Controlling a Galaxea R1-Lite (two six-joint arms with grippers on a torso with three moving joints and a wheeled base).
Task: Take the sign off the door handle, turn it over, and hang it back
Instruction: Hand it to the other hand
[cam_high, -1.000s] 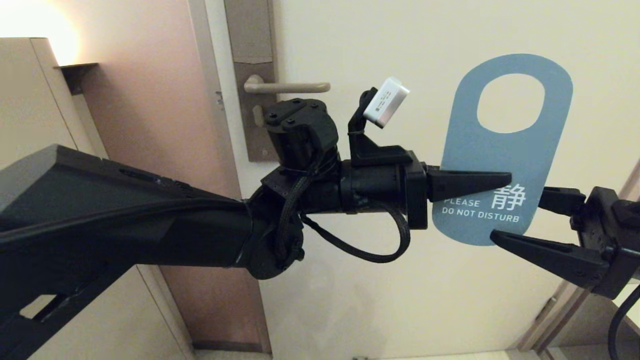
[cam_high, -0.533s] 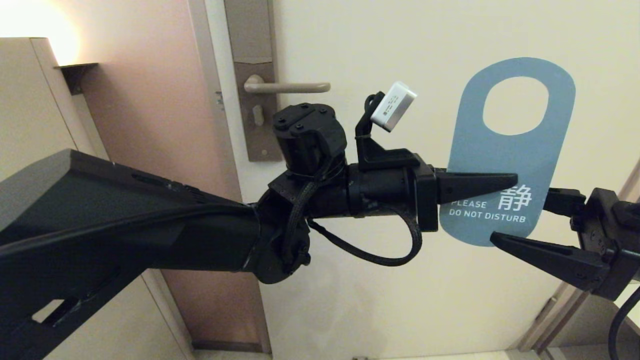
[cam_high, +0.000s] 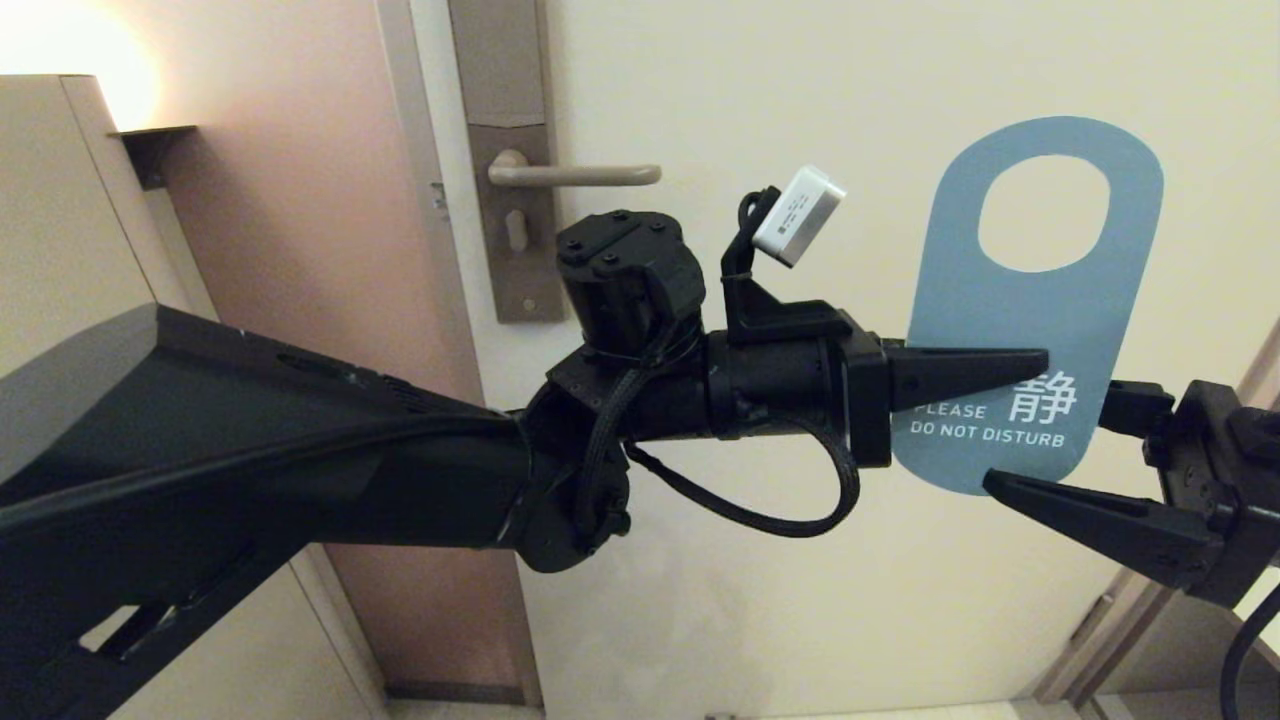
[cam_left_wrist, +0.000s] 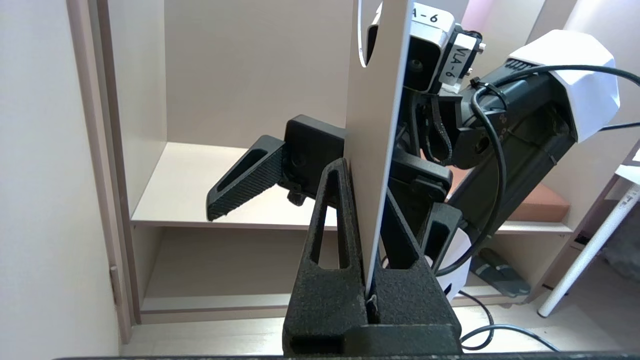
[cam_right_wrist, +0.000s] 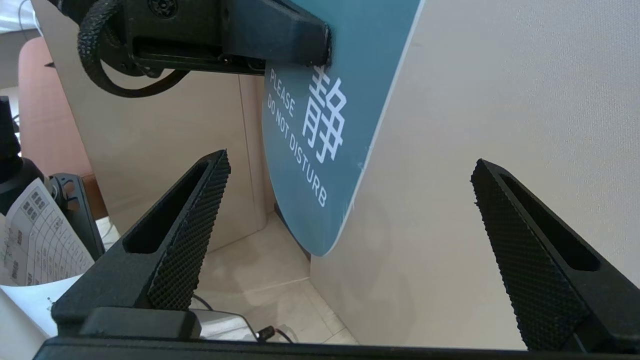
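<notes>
The sign (cam_high: 1035, 320) hangs in the air to the right of the door handle (cam_high: 575, 174), its blue "DO NOT DISTURB" side towards me. The handle is bare on its plate (cam_high: 505, 110). My left gripper (cam_high: 1030, 365) is shut on the sign's left edge, just above the lettering. In the left wrist view the sign (cam_left_wrist: 375, 125) stands edge-on, pinched between the two fingers (cam_left_wrist: 335, 210). My right gripper (cam_high: 1010, 440) is open, one finger in front of the sign's lower end and one behind it, touching nothing. In the right wrist view the sign's lower end (cam_right_wrist: 310, 150) reaches between the spread fingers (cam_right_wrist: 200, 200).
The cream door (cam_high: 780, 90) lies close behind the sign. A pale cabinet (cam_high: 60, 220) stands at the left beside a pinkish wall strip (cam_high: 300, 250). The door frame (cam_high: 1150, 600) runs at the lower right behind the right arm.
My left gripper has carried the sign a little to the right and slightly down, towards the right gripper. The right gripper has stayed open and almost still.
</notes>
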